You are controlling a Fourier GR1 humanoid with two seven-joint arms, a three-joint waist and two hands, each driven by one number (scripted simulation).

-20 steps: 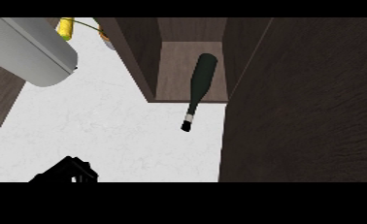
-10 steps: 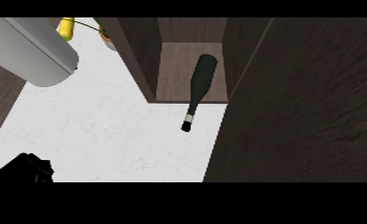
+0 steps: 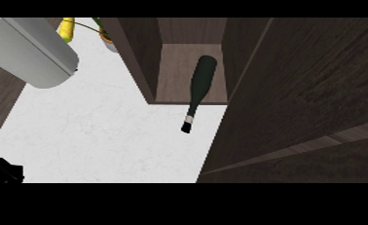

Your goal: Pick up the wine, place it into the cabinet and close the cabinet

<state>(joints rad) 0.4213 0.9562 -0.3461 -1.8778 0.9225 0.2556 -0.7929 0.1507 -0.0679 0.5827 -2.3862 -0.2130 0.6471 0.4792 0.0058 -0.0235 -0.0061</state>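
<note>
Open cabinet (image 3: pixel 191 80) holds wine bottle (image 3: pixel 199 86) lying down, neck jutting over white counter (image 3: pixel 101 126), left hand (image 3: pixel 9 173) near-left corner, finger state unclear

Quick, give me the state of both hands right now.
Left hand: only a dark sliver at the view's lower left edge; open or shut cannot be told.
Right hand: not in view.

- My left hand (image 3: pixel 10 171) has slid toward the view's lower left corner; only a sliver shows
- The cabinet door (image 3: pixel 302 97) on the right now fills more of the view, closer to the wine
</note>
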